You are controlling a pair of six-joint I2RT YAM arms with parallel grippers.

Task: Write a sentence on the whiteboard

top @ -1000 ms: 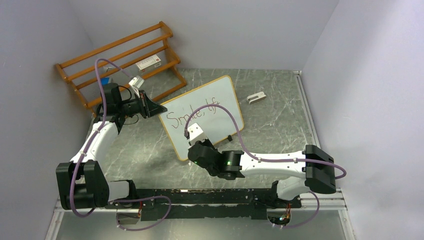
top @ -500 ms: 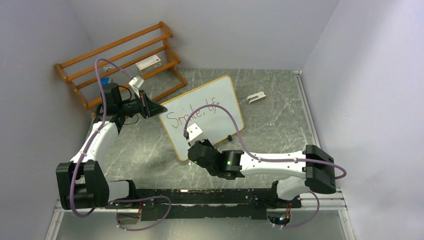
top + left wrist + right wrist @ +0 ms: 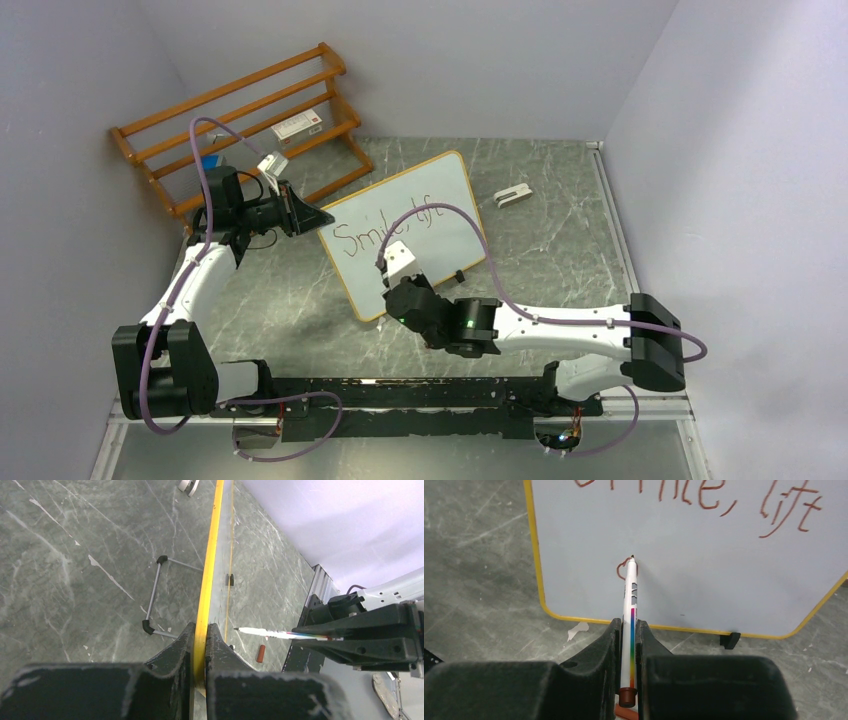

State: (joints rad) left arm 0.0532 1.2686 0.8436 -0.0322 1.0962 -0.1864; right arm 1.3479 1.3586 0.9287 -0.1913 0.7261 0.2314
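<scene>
Sentence (image 3: 705, 497) tops beyond R-wrist view

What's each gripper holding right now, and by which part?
Left gripper: whiteboard, by its frame edge. Right gripper: marker, by the rear of its barrel.

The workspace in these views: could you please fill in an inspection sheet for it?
Surface: grey marbled table.
Job's things: whiteboard propped on wire stand; sentence reads "Smile, lift", next stroke begun.
Clutter: wooden rack holding small box; white clip; marker cap.
Grippers: left gripper shut on board's edge; right gripper shut on marker, tip just off board.
Cables: purple cable arches over board.
Surroundings: plain walls.
</scene>
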